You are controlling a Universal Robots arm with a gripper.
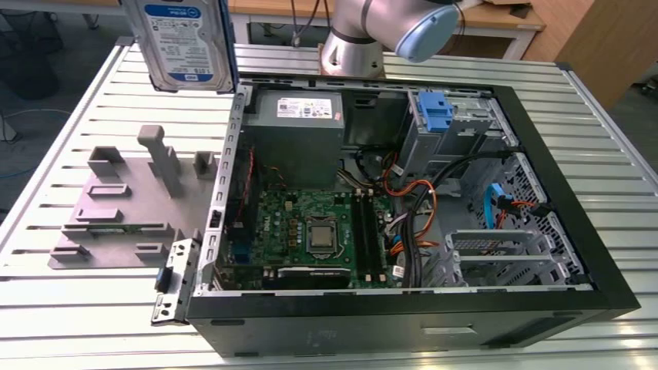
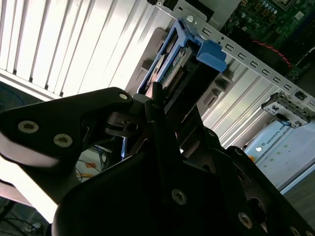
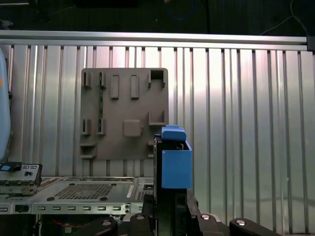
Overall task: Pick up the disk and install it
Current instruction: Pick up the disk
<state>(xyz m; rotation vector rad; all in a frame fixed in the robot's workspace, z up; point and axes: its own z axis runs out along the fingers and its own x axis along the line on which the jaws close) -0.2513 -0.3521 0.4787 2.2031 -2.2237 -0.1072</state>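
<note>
item: disk, upright, label showing, held above the counter, at eleven o'clock from the open computer case in the exterior view. my tool: clamped on the disk's blue bracket. grey fixture plate: on the counter, nine o'clock from the case.

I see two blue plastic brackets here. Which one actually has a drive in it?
The one held up at the exterior view's left: it wraps the silver disk. The other blue bracket sits bare inside the open computer case.
</note>
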